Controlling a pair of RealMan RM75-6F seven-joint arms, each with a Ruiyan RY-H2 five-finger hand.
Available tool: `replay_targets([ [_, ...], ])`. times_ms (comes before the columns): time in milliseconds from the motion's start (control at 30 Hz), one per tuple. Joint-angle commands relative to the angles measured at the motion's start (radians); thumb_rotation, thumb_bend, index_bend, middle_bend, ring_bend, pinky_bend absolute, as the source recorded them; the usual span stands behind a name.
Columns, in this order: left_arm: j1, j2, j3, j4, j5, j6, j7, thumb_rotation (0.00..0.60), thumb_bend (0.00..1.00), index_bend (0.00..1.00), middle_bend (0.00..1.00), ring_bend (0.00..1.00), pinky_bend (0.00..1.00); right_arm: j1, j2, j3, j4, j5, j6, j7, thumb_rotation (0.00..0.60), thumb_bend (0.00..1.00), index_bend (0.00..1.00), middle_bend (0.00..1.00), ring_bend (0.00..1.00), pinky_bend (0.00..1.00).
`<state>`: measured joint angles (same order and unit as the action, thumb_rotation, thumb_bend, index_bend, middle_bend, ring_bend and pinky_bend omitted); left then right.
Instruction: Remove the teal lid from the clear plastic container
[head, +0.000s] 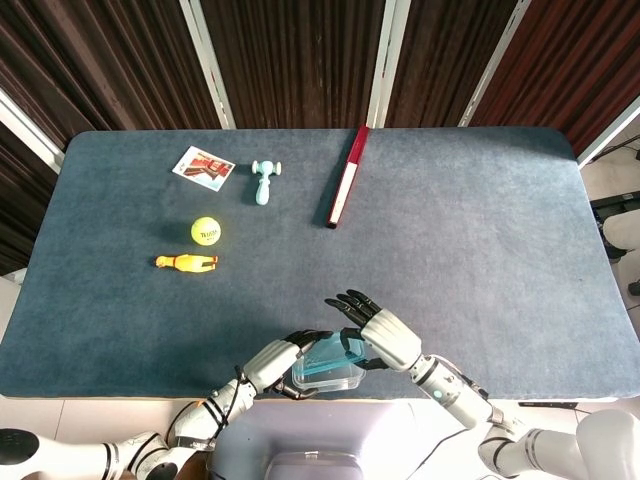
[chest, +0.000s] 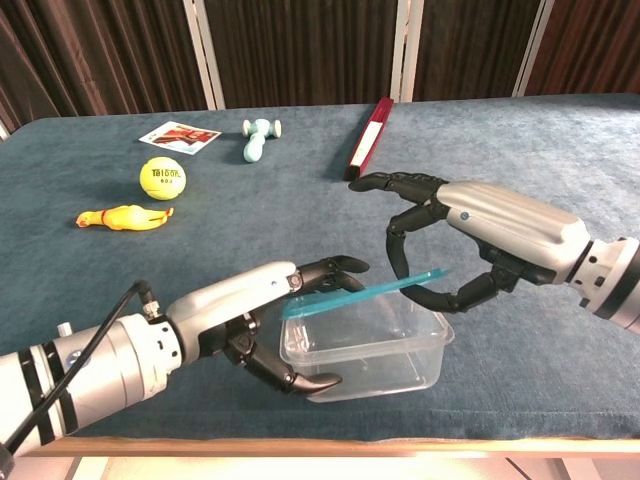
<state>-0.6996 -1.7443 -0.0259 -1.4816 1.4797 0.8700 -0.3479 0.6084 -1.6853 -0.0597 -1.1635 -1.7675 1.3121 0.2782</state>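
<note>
The clear plastic container (chest: 380, 352) stands near the table's front edge, also seen in the head view (head: 338, 381). Its teal lid (chest: 350, 298) hangs tilted above the container, right end higher and off the rim; from the head view the lid (head: 322, 357) covers most of the box. My right hand (chest: 490, 235) pinches the lid's right end, fingers arched over it and thumb beneath. My left hand (chest: 240, 312) grips the container's left end, fingers above and thumb low at the front. The lid's left edge sits by those fingers; whether it touches the rim is hidden.
A tennis ball (chest: 163, 177), a yellow rubber chicken (chest: 125, 216), a teal toy hammer (chest: 258, 137) and a picture card (chest: 179, 136) lie at the far left. A long red box (chest: 368, 137) lies at the back centre. The table's front edge (chest: 400, 430) runs just below the container.
</note>
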Motion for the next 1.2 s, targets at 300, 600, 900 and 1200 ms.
replay_targets([
  [300,-0.007,-0.031,0.028,0.089,0.137,0.103,-0.186,0.6,0.33,0.0,0.23,0.07,0.27,-0.002,-0.001,0.009,0.009,-0.016,0.028,-0.036,0.6,0.78,0.73,0.17,0.0,0.0],
  [600,-0.003,-0.095,0.038,0.219,0.19,0.193,-0.152,0.6,0.32,0.0,0.15,0.0,0.01,-0.006,0.005,0.036,-0.001,-0.01,0.049,-0.112,0.6,0.78,0.73,0.18,0.0,0.0],
  [900,0.008,-0.129,0.023,0.299,0.201,0.272,-0.1,0.6,0.32,0.0,0.03,0.0,0.0,0.0,0.021,0.063,-0.012,-0.004,0.056,-0.176,0.6,0.78,0.73,0.18,0.0,0.0],
  [1200,0.024,-0.107,0.026,0.296,0.224,0.352,-0.072,0.6,0.33,0.0,0.0,0.0,0.0,-0.002,0.058,0.075,-0.034,-0.014,0.081,-0.234,0.6,0.78,0.73,0.18,0.0,0.0],
])
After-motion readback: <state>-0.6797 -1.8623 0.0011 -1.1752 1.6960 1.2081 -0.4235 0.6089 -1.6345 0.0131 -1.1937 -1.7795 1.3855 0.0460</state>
